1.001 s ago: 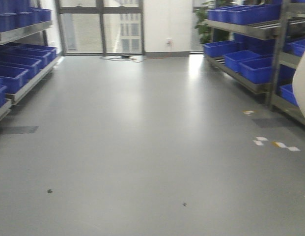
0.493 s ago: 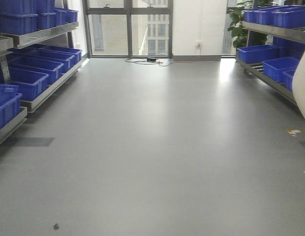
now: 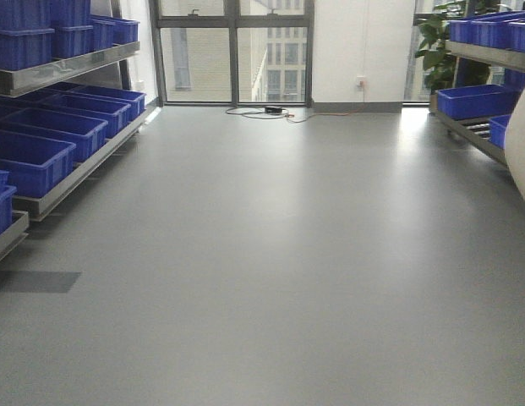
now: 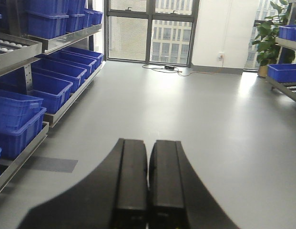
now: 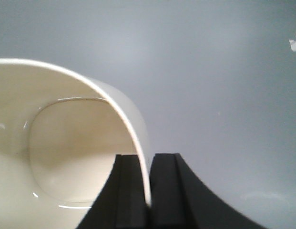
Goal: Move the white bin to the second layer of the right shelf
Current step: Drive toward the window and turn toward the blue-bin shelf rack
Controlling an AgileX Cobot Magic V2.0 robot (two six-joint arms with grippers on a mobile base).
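Note:
The white bin (image 5: 66,143) hangs above the grey floor, its rim pinched by my right gripper (image 5: 148,160), one finger inside the wall and one outside. In the front view only a cream sliver of the white bin (image 3: 521,152) shows at the right edge. My left gripper (image 4: 148,145) is shut with nothing between its fingers and points down the aisle. The right shelf (image 3: 486,59) stands at the far right with blue crates on it; its second layer with rollers is barely in view (image 4: 291,87).
A left rack (image 3: 68,63) carries rows of blue crates (image 3: 30,156) on two levels. Windows (image 3: 232,51) and a cable (image 3: 270,112) close the far end of the aisle. A potted plant (image 3: 435,42) stands by the right shelf.
The front view has swung leftward and moved down the aisle: the left rack has come further into view, the right shelf has slid toward the edge, and the floor markings are gone from view.

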